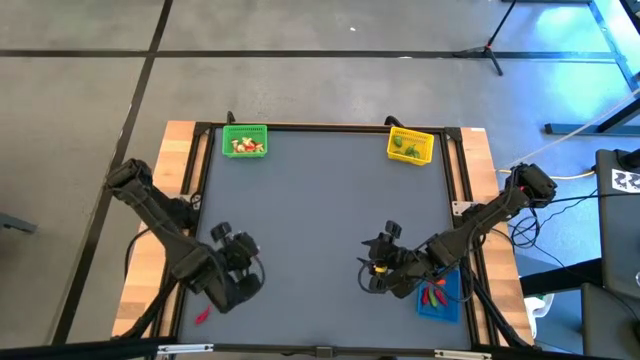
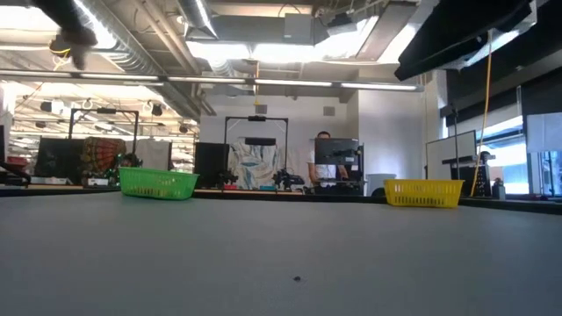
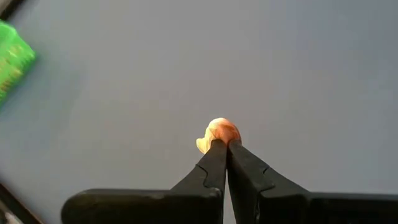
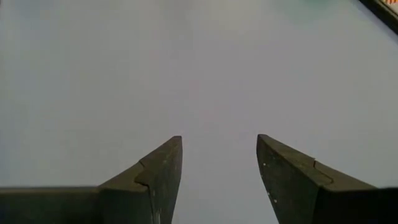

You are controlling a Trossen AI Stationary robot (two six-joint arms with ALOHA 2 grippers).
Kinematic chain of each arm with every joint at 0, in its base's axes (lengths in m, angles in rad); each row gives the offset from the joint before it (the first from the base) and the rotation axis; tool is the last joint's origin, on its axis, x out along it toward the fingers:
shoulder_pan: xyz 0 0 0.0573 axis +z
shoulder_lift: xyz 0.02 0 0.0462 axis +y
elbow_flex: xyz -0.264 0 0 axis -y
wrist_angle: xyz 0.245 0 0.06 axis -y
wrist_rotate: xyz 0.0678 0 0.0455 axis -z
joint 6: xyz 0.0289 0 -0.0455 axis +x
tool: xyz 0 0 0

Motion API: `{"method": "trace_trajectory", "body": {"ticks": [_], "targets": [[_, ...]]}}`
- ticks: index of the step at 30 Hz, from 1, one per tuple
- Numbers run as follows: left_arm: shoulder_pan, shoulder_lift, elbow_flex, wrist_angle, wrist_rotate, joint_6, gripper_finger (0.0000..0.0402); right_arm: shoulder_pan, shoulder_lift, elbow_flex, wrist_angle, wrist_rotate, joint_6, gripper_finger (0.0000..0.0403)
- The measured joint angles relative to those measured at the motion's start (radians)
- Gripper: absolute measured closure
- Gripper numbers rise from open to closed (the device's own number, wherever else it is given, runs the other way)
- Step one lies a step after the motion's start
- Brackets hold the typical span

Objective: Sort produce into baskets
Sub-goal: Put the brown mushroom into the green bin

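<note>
Near edge first: a single red chili piece (image 1: 202, 316) lies on the grey mat near its near-left edge, just beside the left arm. The left gripper (image 3: 222, 144) hovers over the near-left part of the grey mat (image 1: 320, 230), its dark tapered fingers (image 3: 211, 168) pressed together on a small pale mushroom piece (image 3: 217, 132), rounded and beige with an orange tinge, pinched at the very tips. At the near right, the blue basket (image 1: 446, 306) sits at the mat's edge, holding red chili pieces (image 1: 432, 296); the right arm passes partly over it. The right gripper (image 4: 219, 163) stands just left of that basket, its wedge-shaped fingers spread apart with nothing between them, only bare mat beyond. The mat is smooth, matte and uniform, framed by a black rail (image 1: 330, 127) and wooden boards; its wide centre lies open between the arms and the far baskets. At the far left corner stands the bright green basket (image 1: 245, 140), rectangular plastic mesh, containing pale and red pieces. At the far right corner stands the yellow basket (image 1: 411, 146), same mesh build, holding green pieces (image 1: 404, 143). The two far baskets are well apart. Beyond the table, a person (image 2: 323, 164) shows behind monitors.
</note>
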Motion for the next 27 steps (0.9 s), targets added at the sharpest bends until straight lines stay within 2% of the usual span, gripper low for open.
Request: {"method": "trace_trajectory", "body": {"ticks": [10, 14, 20, 27], "targets": [[0.221, -0.008, -0.019, 0.009, -0.01, 0.322, 0.04, -0.063, 0.012, 0.0, 0.002, 0.029, -0.021, 0.0196], [0.323, -0.076, -0.114, 0.086, -0.013, 0.427, 0.04, -0.092, 0.047, 0.0, 0.004, 0.028, -0.025, 0.0196], [0.497, -0.252, -0.289, 0.272, -0.013, 0.549, 0.04, -0.138, 0.13, 0.0, 0.006, 0.023, -0.027, 0.0196], [0.717, -0.359, -0.403, 0.362, -0.022, 0.649, 0.04, -0.226, 0.225, 0.0, 0.054, 0.033, -0.052, 0.0196]]}}
